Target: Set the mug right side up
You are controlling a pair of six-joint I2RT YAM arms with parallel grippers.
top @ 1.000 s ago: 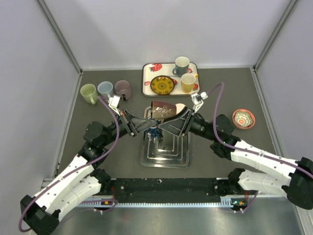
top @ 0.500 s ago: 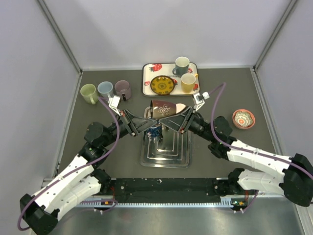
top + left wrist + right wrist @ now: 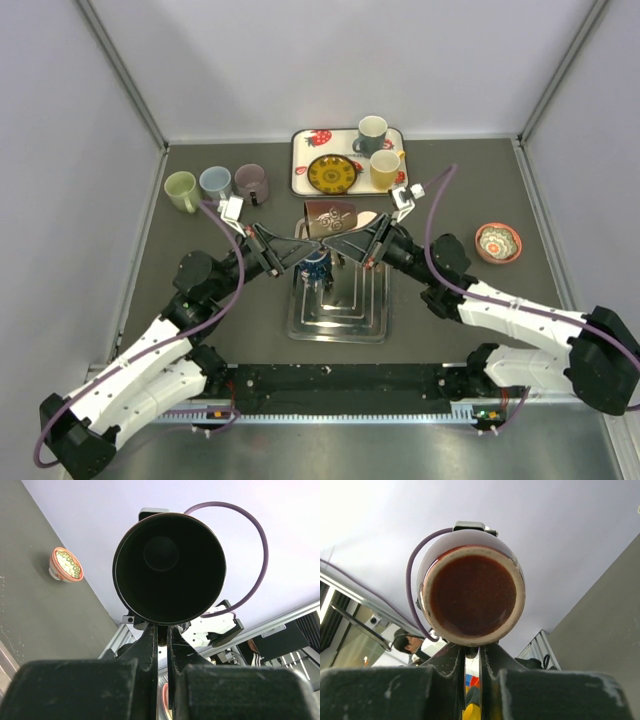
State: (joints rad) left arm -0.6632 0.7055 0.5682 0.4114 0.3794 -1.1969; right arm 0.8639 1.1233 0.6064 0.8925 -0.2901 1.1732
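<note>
The brown patterned mug hangs on its side in the air above the metal tray, held between both arms. In the left wrist view I look straight into its dark mouth. My left gripper is shut on the handle just below the rim. The right wrist view shows the reddish base with its cream ring. My right gripper is shut on the handle below that base. From above, the left gripper and right gripper meet under the mug.
A white strawberry tray at the back carries a yellow plate and two mugs. Three mugs stand at the back left. A small patterned bowl sits right. A blue object lies on the metal tray.
My right gripper has gone from open to shut on the mug's handle. The mug has shifted slightly toward the back with both arms.
</note>
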